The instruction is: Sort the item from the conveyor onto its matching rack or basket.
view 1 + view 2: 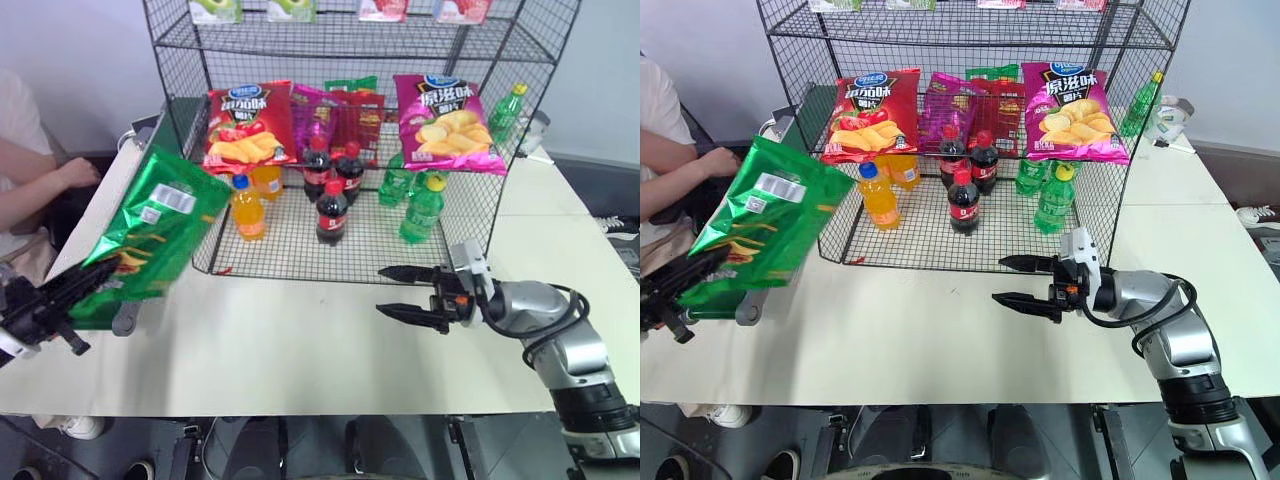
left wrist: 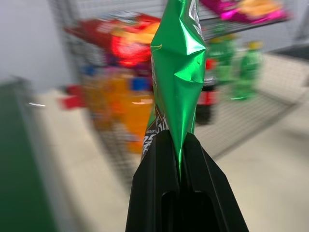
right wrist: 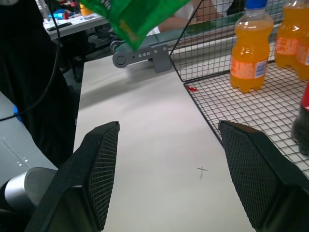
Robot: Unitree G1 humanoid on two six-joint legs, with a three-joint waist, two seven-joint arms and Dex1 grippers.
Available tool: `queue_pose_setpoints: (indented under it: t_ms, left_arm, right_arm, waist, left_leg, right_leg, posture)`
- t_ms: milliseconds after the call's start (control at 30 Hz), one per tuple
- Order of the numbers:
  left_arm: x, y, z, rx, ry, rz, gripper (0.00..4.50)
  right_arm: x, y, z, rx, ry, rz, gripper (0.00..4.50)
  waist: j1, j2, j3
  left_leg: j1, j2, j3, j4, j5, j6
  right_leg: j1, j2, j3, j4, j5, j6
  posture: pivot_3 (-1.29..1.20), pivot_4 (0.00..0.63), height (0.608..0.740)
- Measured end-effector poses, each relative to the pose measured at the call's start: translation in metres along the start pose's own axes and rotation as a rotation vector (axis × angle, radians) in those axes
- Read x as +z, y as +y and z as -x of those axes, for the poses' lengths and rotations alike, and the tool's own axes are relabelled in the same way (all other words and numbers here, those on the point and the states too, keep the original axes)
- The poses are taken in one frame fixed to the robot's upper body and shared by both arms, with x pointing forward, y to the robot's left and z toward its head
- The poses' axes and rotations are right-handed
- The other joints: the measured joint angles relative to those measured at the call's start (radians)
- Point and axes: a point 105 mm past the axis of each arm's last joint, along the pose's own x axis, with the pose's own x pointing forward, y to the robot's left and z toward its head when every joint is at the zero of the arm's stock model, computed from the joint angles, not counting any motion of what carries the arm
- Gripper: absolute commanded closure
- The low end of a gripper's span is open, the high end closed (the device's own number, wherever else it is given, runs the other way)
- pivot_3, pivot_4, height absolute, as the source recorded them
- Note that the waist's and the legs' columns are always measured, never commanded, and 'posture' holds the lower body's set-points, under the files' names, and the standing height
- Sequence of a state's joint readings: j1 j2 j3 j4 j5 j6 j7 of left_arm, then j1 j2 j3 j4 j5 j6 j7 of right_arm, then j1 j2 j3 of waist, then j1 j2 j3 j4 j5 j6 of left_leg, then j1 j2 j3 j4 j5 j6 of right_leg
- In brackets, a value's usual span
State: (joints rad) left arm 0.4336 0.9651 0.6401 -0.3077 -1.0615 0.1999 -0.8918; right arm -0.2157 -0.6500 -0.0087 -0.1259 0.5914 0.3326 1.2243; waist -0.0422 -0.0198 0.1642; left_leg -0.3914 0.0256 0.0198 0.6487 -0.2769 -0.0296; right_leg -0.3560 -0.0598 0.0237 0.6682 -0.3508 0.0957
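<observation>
The item, a large glossy green chip bag (image 1: 150,235), hangs tilted in the air over the table's left edge with its white label facing me. My left gripper (image 1: 100,270) is shut on its lower edge. In the left wrist view the two black fingers (image 2: 159,169) pinch the crumpled seam of the bag (image 2: 178,63). The conveyor (image 1: 815,108) runs along the left side, partly hidden behind the bag. The black wire rack (image 1: 290,245) stands on the table straight ahead. My right gripper (image 1: 385,291) is open, pointing left just in front of the rack, with nothing between its fingers.
On the rack's middle shelf lean a red chip bag (image 1: 248,125) and a magenta chip bag (image 1: 445,120), with cola bottles (image 1: 332,210), orange bottles (image 1: 248,208) and green bottles (image 1: 422,210) on the bottom level below. A person (image 1: 30,170) sits at the far left. A white tabletop (image 1: 300,340) lies between my arms.
</observation>
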Motion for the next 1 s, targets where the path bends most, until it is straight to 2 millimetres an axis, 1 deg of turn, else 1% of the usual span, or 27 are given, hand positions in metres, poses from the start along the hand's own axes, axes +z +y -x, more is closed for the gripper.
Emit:
queue_pose_setpoints:
  t_ms: [133, 200, 333, 467, 700, 867, 1000]
  left_arm:
    - [-0.002, -0.018, -0.016, -0.205, 0.055, 0.137, 4.39]
    - [0.001, -0.027, -0.021, -0.305, 0.070, 0.206, 4.39]
    - [0.007, -0.038, -0.028, -0.463, 0.096, 0.339, 4.39]
    - [0.000, -0.057, -0.036, -0.620, 0.145, 0.457, 4.39]
    - [-0.009, -0.073, -0.052, -0.779, 0.196, 0.516, 4.39]
    - [-0.019, -0.072, -0.060, -0.819, 0.237, 0.500, 4.39]
    - [-0.022, -0.069, -0.063, -0.825, 0.255, 0.465, 4.39]
  right_arm:
    - [0.003, 0.001, -0.002, 0.016, 0.001, 0.013, 1.07]
    - [0.005, 0.001, -0.003, 0.023, 0.002, 0.017, 1.07]
    - [0.007, 0.005, -0.004, 0.044, 0.004, 0.025, 1.07]
    - [0.006, 0.009, -0.006, 0.062, 0.004, 0.001, 1.07]
    - [0.010, 0.018, -0.010, 0.120, -0.021, -0.072, 1.07]
    - [0.012, 0.032, -0.004, 0.219, 0.021, -0.119, 1.07]
    - [0.012, 0.042, 0.004, 0.292, 0.062, -0.187, 1.07]
  waist:
    - [0.000, 0.000, 0.000]
    - [0.000, 0.000, 0.000]
    - [0.000, 0.001, 0.001]
    - [0.000, 0.001, 0.001]
    - [0.001, 0.001, 0.001]
    - [0.003, 0.002, 0.002]
    - [0.002, 0.002, 0.002]
  left_leg:
    - [0.000, 0.000, 0.000, 0.000, 0.000, 0.000]
    - [0.000, 0.000, 0.000, 0.000, 0.000, 0.000]
    - [0.000, 0.000, 0.000, 0.000, 0.000, 0.000]
    - [0.000, 0.001, 0.000, 0.000, 0.000, 0.000]
    - [0.000, 0.001, 0.000, 0.001, 0.000, 0.000]
    - [0.000, 0.001, 0.000, 0.001, 0.000, 0.000]
    - [0.000, 0.001, 0.000, 0.001, 0.000, 0.000]
  right_leg:
    - [0.000, 0.001, 0.000, 0.001, 0.000, 0.000]
    - [0.000, 0.001, 0.000, 0.001, 0.000, 0.000]
    - [0.000, 0.002, 0.000, 0.001, 0.000, 0.000]
    - [-0.001, 0.002, 0.001, 0.001, 0.000, 0.000]
    - [-0.001, 0.002, 0.001, 0.001, 0.000, 0.000]
    - [-0.001, 0.003, 0.001, 0.001, 0.000, 0.000]
    - [-0.001, 0.002, 0.001, 0.001, 0.000, 0.000]
  posture:
    - [0.00, 0.150, 0.739]
    - [0.00, 0.150, 0.739]
    - [0.00, 0.150, 0.739]
    - [0.00, 0.150, 0.739]
    - [0.00, 0.150, 0.739]
    - [0.00, 0.150, 0.739]
    - [0.00, 0.150, 0.739]
